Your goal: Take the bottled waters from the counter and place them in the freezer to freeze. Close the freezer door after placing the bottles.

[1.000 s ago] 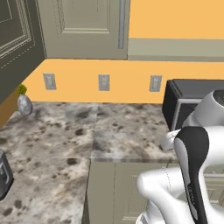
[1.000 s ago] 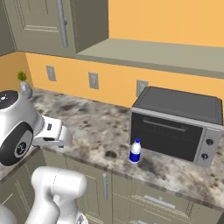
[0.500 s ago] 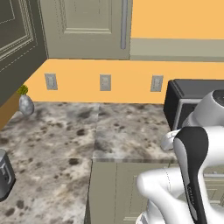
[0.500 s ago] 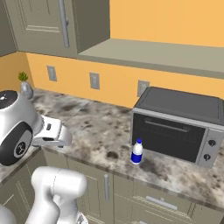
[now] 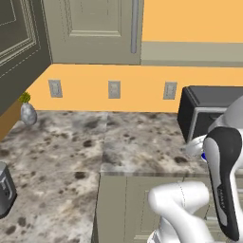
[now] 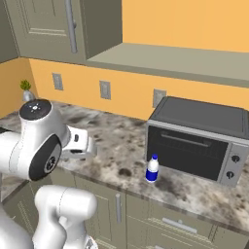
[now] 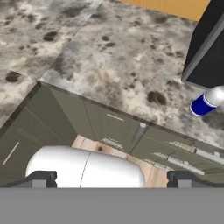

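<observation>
While my white arm is folded low in front of the beige-grey panelled cabinets (image 6: 121, 209), a small translucent-white plastic bottle with a blue label band and blue cap (image 6: 152, 168) stands upright on the grey-brown speckled stone surface (image 5: 85, 142), just beside the front of a dark grey toaster oven with a black glass door (image 6: 194, 138) and well apart from my claw (image 7: 109, 177). The hand camera catches only the two dark tips of the claw at the frame's bottom corners, spread far to either side, so I judge it wide and holding nothing. The step in hand looks like the reach for this bottle: I would do best to lift the hand clear of the surface's edge, come in level from the open side away from the oven, and close around the label band rather than the cap, since a nudge could tip it against the oven door. A small grey vase with a green sprig (image 5: 27, 112) sits far along the surface by the orange wall; the oven's door is shut, and I cannot tell what it holds.
</observation>
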